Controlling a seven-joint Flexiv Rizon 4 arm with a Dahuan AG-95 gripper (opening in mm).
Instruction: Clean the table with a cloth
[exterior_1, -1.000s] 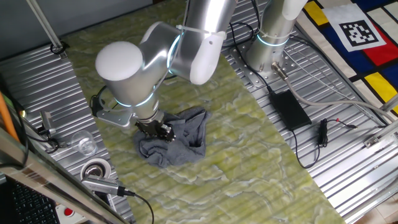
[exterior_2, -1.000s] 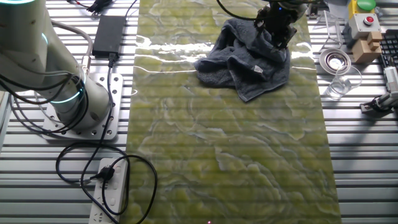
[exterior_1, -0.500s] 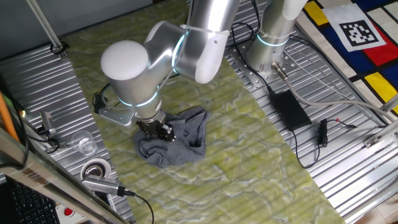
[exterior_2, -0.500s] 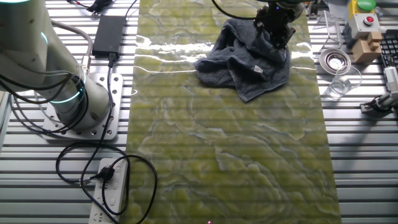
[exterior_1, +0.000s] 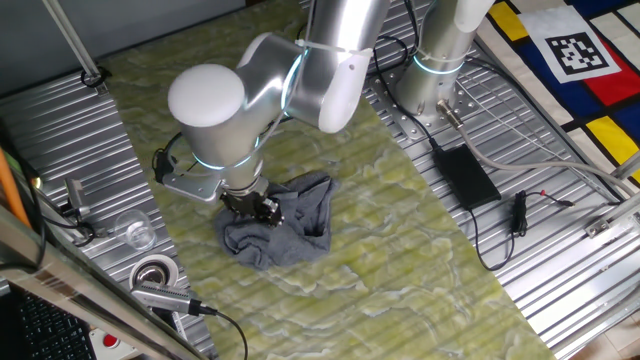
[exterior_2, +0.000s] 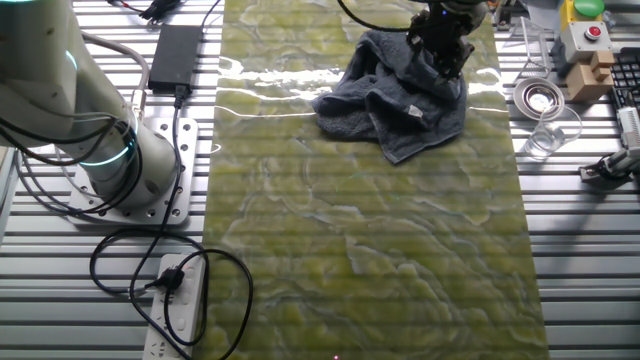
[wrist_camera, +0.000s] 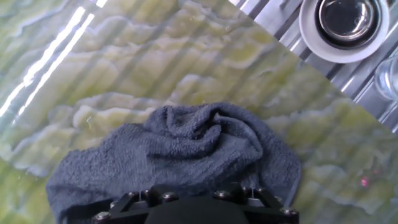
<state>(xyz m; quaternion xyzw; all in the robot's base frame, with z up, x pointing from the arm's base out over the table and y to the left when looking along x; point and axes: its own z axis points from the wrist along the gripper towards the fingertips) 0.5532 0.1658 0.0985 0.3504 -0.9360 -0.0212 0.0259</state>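
The blue-grey cloth (exterior_1: 285, 225) lies bunched on the yellow-green marbled table (exterior_1: 400, 260), near its edge beside the ribbed metal panel. My gripper (exterior_1: 256, 208) points down over the cloth's left end, its black fingers partly open. In the other fixed view the gripper (exterior_2: 441, 58) hovers over the far right part of the cloth (exterior_2: 395, 95), whose pale tag faces up. In the hand view the cloth (wrist_camera: 186, 149) puckers into folds just ahead of the gripper body (wrist_camera: 194, 208); the fingertips are above the fabric.
A clear glass (exterior_1: 135, 232) and a white-rimmed metal cup (exterior_1: 155, 273) stand on the ribbed panel close to the cloth. A black power brick (exterior_1: 465, 175) with cables lies on the opposite panel by the arm's base (exterior_1: 435, 70). A button box (exterior_2: 585, 40) sits beyond the cup.
The arm's large joint housing has shifted slightly to the right. The gripper stays above the cloth, which has barely moved.
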